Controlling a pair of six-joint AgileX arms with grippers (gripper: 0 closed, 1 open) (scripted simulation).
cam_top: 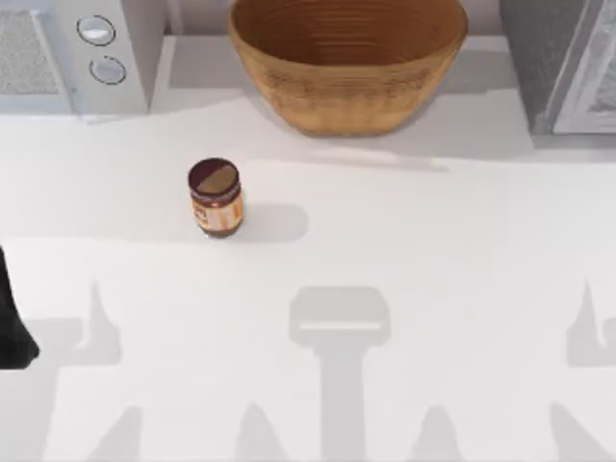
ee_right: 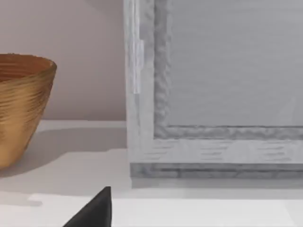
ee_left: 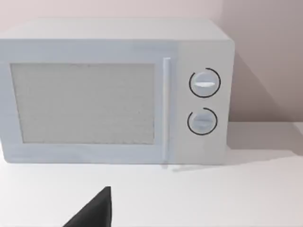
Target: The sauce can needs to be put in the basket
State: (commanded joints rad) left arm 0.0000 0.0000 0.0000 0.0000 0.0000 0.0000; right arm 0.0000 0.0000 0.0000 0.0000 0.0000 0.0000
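While the sauce can (cam_top: 215, 197) stands upright on the white tabletop (cam_top: 404, 260), its long axis runs vertical and its round dark red-brown lid faces up; the label around its side is orange, brown and cream. It sits left of centre in the top view, well apart from the basket (cam_top: 346, 67), which stands at the far edge near the middle. That basket is a large round bowl of tan-brown wicker, with fine horizontal ribs inside and a wide rim; the right wrist view shows its flared woven wall (ee_right: 21, 111) beside a pale grey framed appliance (ee_right: 213, 90). A white microwave (ee_left: 113, 92) with a mesh-patterned door and two round dials occupies the far left corner. A dark part of the left arm (cam_top: 14, 322) shows at the left edge of the top view, and whether either claw is open or closed cannot be told; neither has hold of the can.
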